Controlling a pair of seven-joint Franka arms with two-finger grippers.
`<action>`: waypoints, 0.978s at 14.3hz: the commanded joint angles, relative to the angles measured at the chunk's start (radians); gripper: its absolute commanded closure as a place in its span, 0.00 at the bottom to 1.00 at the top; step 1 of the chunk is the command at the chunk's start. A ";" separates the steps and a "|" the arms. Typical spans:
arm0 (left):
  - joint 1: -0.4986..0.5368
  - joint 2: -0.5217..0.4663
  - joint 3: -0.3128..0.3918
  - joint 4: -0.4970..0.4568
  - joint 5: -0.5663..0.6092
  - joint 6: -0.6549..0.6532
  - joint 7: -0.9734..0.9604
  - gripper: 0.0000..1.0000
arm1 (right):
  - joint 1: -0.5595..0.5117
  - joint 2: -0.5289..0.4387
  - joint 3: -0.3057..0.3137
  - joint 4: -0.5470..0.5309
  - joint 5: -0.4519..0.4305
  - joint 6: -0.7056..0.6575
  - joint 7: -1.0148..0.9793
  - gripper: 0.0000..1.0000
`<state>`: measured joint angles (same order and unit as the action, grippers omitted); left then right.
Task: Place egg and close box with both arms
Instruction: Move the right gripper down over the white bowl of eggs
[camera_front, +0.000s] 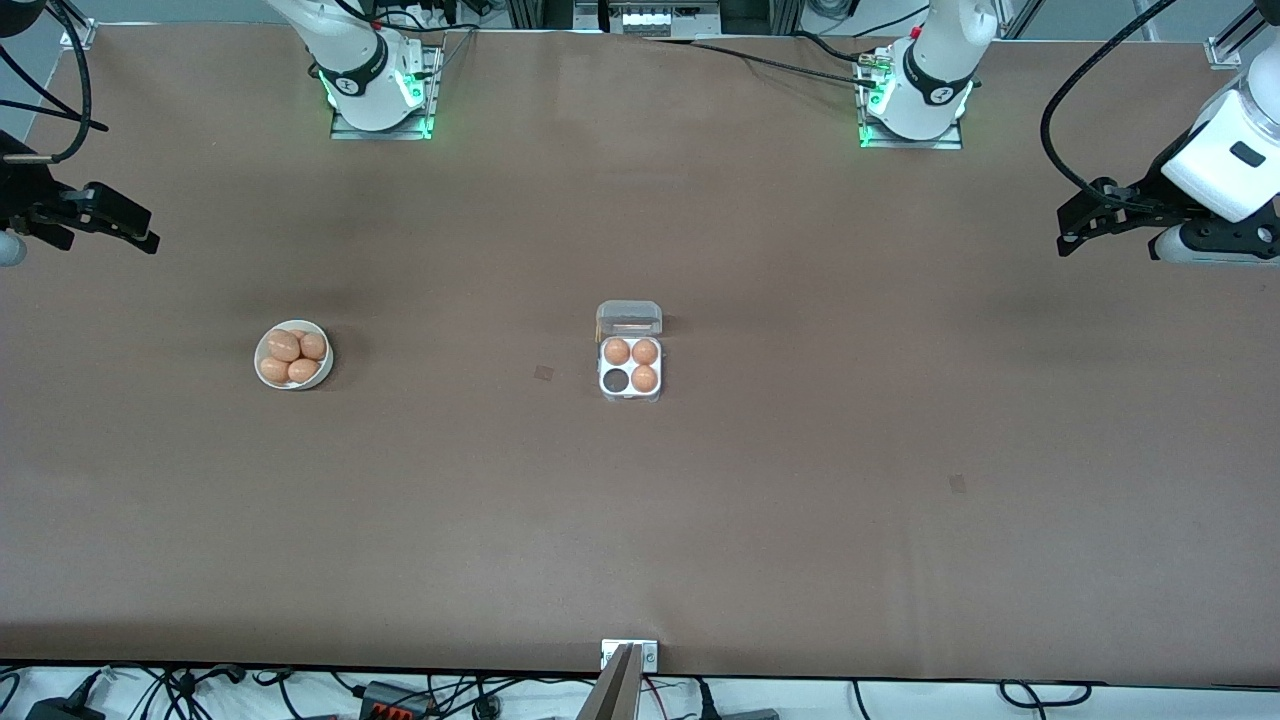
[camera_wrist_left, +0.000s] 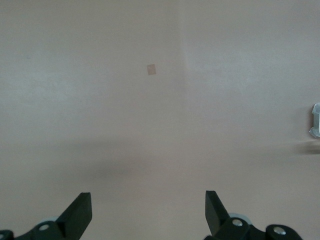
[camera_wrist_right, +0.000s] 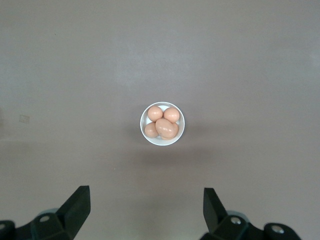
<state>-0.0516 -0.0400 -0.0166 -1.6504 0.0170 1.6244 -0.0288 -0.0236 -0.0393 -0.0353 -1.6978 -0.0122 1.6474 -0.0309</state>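
Now, step: nothing is picked yet; both arms wait at the frame edges.
Left gripper (camera_front: 1075, 235): upper right of frame, fingers wide, empty.
Right gripper (camera_front: 140, 232): upper left of frame, fingers wide, empty.
Small orange-brown egg (camera_front: 283, 345): in the round white bowl (camera_front: 263, 350), left of centre.
Square whitish four-well box (camera_front: 630, 396): frame centre, clear lid open, one well free.
Next: the right gripper must go down over the bowl and close on one egg.

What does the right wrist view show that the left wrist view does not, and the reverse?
Only the right wrist view shows the white bowl with five eggs in it. Only the left wrist view shows a sliver of the box at the picture's edge. Both show the bare brown table and that arm's own open gripper, left gripper and right gripper, holding nothing.
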 joint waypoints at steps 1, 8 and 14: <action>0.003 0.014 0.000 0.026 0.006 -0.009 0.013 0.00 | 0.001 -0.017 0.002 -0.003 -0.009 -0.014 0.000 0.00; 0.001 0.014 0.000 0.026 0.004 -0.014 0.001 0.00 | -0.001 0.034 0.008 -0.002 -0.003 -0.015 0.002 0.00; -0.037 0.141 -0.016 0.062 0.006 -0.180 0.001 0.00 | -0.002 0.212 0.008 0.001 -0.011 0.008 0.000 0.00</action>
<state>-0.0705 0.0047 -0.0244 -1.6519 0.0171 1.5291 -0.0287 -0.0233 0.1055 -0.0306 -1.7088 -0.0122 1.6452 -0.0302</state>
